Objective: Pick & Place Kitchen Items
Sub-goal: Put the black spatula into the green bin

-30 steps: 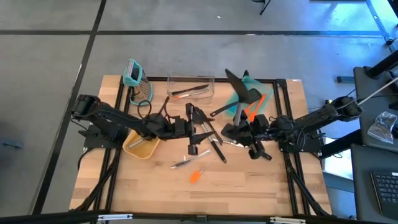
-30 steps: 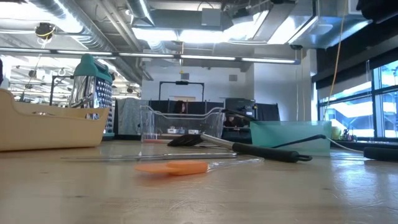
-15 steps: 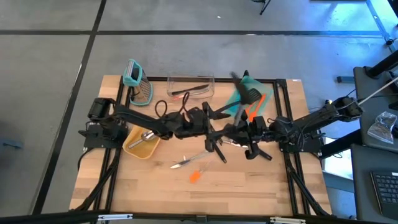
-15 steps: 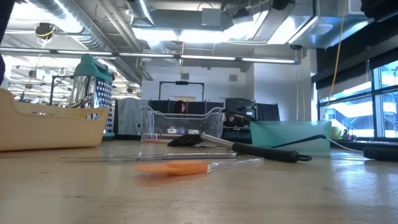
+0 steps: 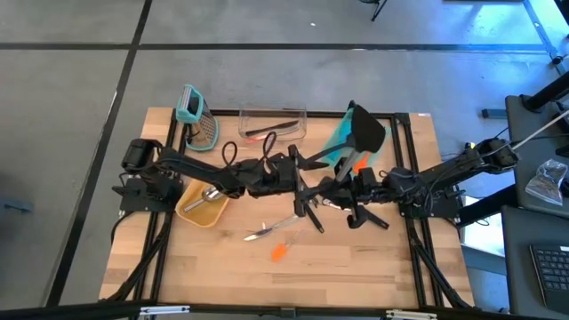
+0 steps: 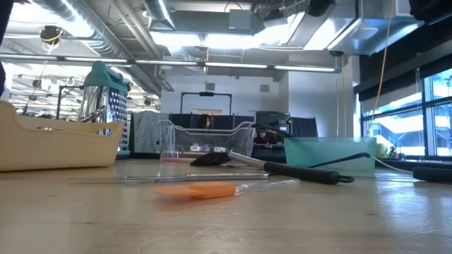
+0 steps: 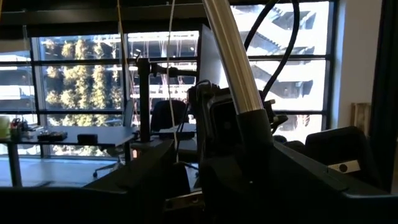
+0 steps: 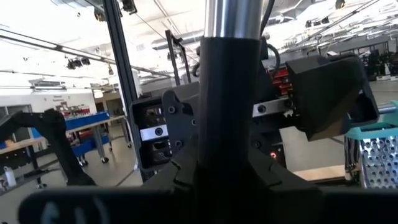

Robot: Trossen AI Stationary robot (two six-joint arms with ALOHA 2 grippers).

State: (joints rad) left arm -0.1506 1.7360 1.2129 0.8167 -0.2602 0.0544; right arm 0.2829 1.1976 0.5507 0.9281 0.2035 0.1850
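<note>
Above the middle of the wooden counter [image 5: 356,258], the left gripper [image 5: 307,188] and right gripper [image 5: 336,188] meet around a black turner with a steel handle [image 5: 363,135], its blade raised over the teal bin [image 5: 336,142]. Only the right gripper's fingers appear closed on its handle; the left gripper is open. An orange silicone spatula [image 5: 279,252] lies nearer the front edge, beside a thin metal piece [image 5: 271,229].
</note>
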